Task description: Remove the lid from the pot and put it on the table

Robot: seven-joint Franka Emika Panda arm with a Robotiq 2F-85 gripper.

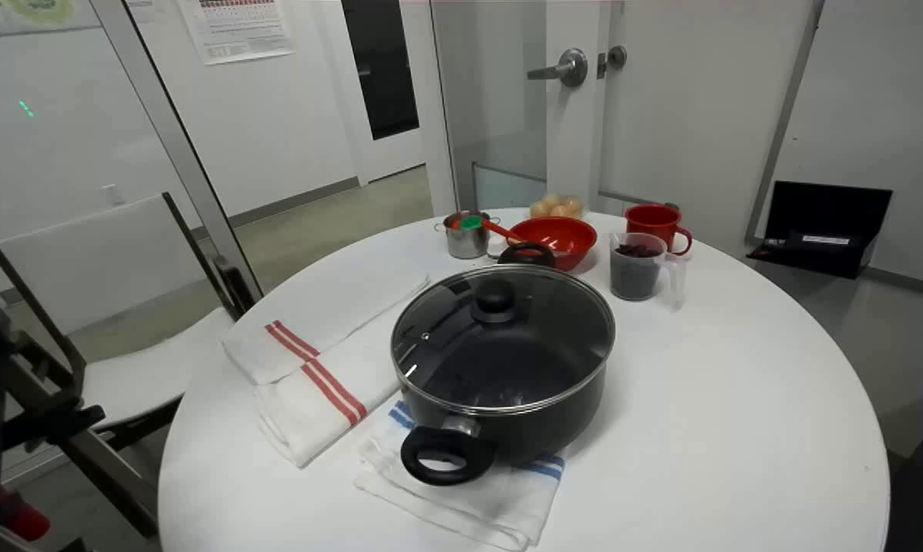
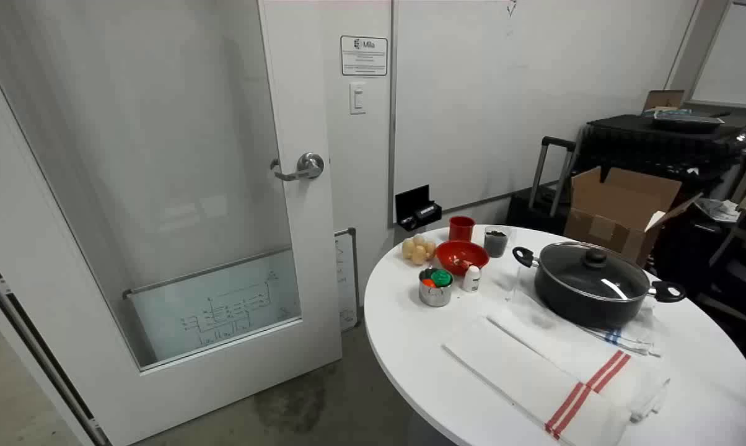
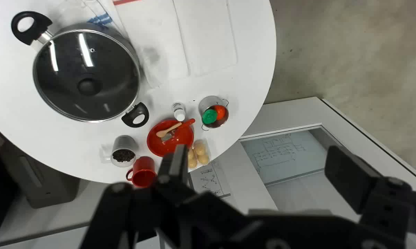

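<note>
In an exterior view, on the white table (image 1: 737, 429), a red-striped towel (image 1: 308, 391) lies at nine o'clock from the black pot (image 1: 542, 437), capped by the glass lid (image 1: 507, 353); a red bowl (image 1: 565, 234) stands at one o'clock. In the wrist view the gripper (image 3: 258, 155), at four o'clock from the lid, has its jaws wide apart.
</note>
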